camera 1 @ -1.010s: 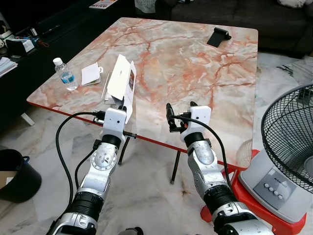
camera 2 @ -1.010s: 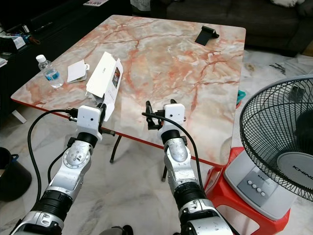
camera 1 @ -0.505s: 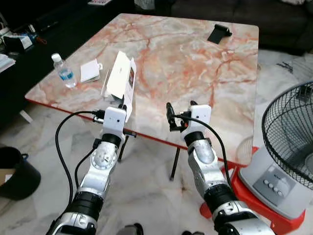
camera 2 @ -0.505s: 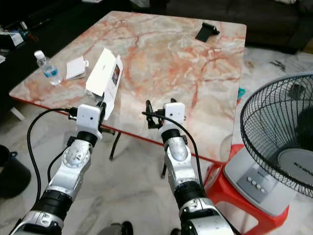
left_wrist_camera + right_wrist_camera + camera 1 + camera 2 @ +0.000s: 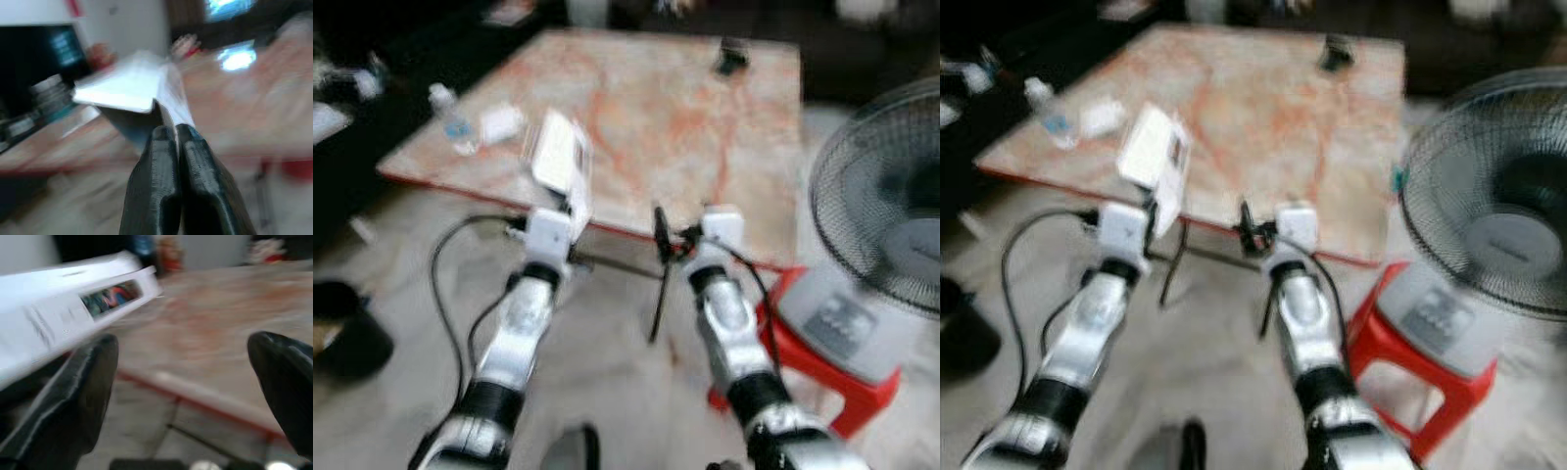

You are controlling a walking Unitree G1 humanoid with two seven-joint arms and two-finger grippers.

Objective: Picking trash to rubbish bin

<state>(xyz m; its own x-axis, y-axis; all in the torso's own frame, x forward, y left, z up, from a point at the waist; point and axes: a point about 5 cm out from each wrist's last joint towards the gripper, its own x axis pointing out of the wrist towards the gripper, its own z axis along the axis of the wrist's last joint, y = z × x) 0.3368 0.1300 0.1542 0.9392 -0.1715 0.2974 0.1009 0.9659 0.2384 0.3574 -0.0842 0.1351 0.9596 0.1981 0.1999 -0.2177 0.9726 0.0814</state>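
Pulling back from the marble bench (image 5: 636, 108), the left end effector (image 5: 172, 131) stays clamped on the white box (image 5: 558, 157) (views now blurred); right end effector (image 5: 664, 235) gapes wide, empty.

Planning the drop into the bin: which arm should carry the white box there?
Left. The left gripper is already shut on the white box, and the black bin sits on the robot's left; the right gripper is open and empty.

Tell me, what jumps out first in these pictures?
Probably the white box, pinched by the left gripper and held up at the near edge of the reddish marble table. The right gripper waits beside it with fingers spread. A big black fan on a red stool looms at the right.
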